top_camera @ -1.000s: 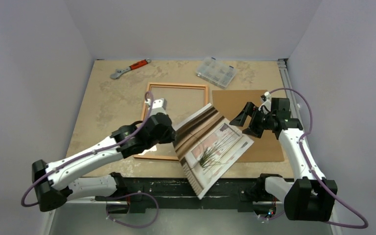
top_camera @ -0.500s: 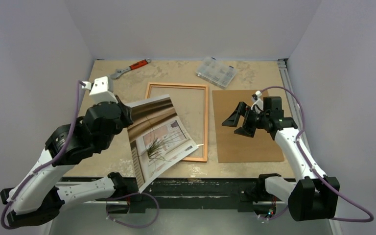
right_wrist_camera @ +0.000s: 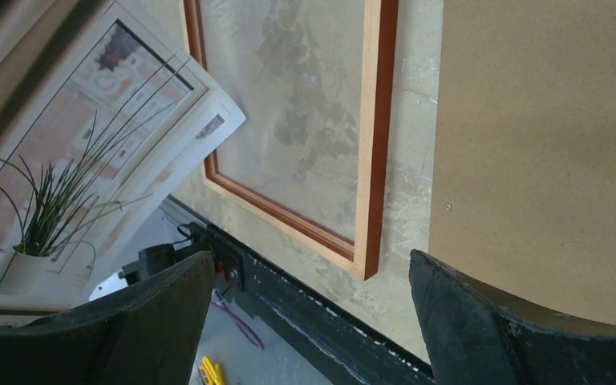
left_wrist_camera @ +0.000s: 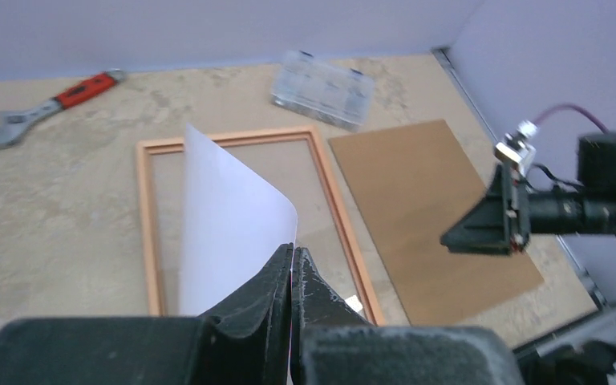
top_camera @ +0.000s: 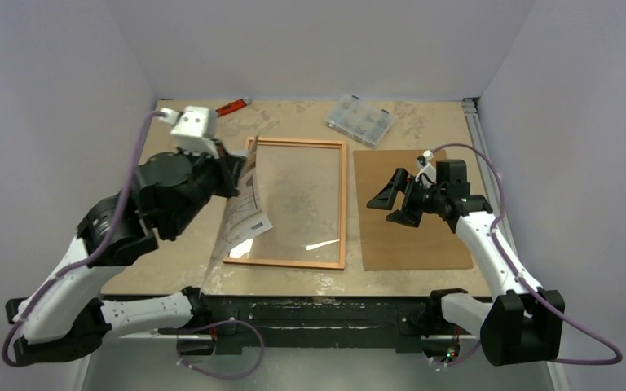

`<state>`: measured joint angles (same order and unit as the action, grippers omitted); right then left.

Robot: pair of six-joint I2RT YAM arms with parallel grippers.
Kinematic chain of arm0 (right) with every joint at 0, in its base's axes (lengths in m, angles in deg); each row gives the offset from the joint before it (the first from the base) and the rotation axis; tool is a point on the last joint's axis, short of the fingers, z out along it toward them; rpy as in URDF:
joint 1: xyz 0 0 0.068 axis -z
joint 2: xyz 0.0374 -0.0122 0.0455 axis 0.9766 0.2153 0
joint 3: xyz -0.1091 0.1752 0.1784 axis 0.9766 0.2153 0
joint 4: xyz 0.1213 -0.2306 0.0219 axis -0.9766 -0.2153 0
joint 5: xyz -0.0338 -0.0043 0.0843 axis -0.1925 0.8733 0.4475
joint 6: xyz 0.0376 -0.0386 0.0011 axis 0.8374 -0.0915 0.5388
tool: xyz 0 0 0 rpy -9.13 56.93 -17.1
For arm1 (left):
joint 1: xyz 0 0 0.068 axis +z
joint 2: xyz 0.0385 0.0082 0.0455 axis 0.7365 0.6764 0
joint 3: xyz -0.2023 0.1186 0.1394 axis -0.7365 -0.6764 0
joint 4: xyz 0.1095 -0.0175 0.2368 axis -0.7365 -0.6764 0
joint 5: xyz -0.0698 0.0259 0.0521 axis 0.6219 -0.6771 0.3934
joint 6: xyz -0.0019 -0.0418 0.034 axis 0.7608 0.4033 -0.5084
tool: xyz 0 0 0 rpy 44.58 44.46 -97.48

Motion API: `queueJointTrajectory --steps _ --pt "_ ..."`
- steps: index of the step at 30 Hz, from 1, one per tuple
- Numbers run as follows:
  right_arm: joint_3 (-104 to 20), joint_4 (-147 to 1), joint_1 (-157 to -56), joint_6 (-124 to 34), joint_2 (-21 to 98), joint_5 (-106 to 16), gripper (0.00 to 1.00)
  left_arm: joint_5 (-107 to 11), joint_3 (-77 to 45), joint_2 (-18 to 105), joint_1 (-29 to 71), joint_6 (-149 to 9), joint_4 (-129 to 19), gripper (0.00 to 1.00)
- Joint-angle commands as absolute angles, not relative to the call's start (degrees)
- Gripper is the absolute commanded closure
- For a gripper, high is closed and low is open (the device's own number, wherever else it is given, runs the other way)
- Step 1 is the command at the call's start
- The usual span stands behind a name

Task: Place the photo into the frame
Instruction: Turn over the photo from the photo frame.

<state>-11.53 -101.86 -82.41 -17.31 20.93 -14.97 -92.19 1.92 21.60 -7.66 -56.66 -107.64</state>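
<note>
Lying on the counter (top_camera: 440,122), the frame (top_camera: 343,204) encloses bare surface; left end effector (left_wrist_camera: 291,253) pinches the photo (left_wrist_camera: 224,216) over its left rail; right end effector (right_wrist_camera: 309,265) gapes, empty.

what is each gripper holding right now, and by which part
The left gripper is shut on the photo, pinching its edge near a corner. The right gripper is open over the brown board and holds nothing.
</note>
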Motion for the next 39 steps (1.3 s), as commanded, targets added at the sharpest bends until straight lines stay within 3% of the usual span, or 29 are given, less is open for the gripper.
queueJointTrajectory --steps 1,9,13,17,20,23,25,28,33,39 --pt "-13.1 -100.7 -82.6 -17.5 21.1 -12.0 0.1 -83.2 5.0 31.3 -13.9 -60.8 -102.4 1.0" --pt "-15.8 -105.0 -81.6 -19.1 20.9 -12.2 0.1 -81.6 -1.2 42.3 -26.2 -52.5 -92.5 1.0" --pt "-18.6 -110.7 -79.3 -23.5 20.7 -19.0 0.1 -83.7 -1.7 49.0 -31.3 -48.7 -91.2 1.0" --pt "-21.7 -115.1 -78.4 -28.0 21.3 -27.5 0.09 -78.6 -2.9 55.4 -32.9 -46.6 -86.6 0.99" --pt "-21.2 -115.0 -78.4 -28.2 21.1 -29.1 0.09 -72.3 -3.2 59.2 -32.9 -45.0 -83.5 0.55" --pt "-19.0 -113.6 -78.4 -27.3 20.6 -29.0 0.09 -67.8 -4.9 59.6 -33.1 -44.0 -78.7 0.25" --pt "-17.3 -112.8 -78.4 -26.9 20.8 -28.7 0.09 -66.7 -6.3 58.7 -33.1 -43.3 -76.9 0.1" --pt "-14.7 -111.5 -78.4 -26.5 21.4 -27.5 0.09 -67.4 -8.3 56.0 -33.1 -43.2 -76.1 0.0" --pt "-10.1 -108.2 -78.4 -26.4 23.5 -24.0 0.1 -67.1 -13.9 49.8 -29.2 -39.2 -76.1 0.0" --pt "-5.9 -103.0 -78.4 -25.5 25.0 -18.7 0.13 -61.2 -31.5 39.0 -18.8 -31.0 -69.4 0.02"
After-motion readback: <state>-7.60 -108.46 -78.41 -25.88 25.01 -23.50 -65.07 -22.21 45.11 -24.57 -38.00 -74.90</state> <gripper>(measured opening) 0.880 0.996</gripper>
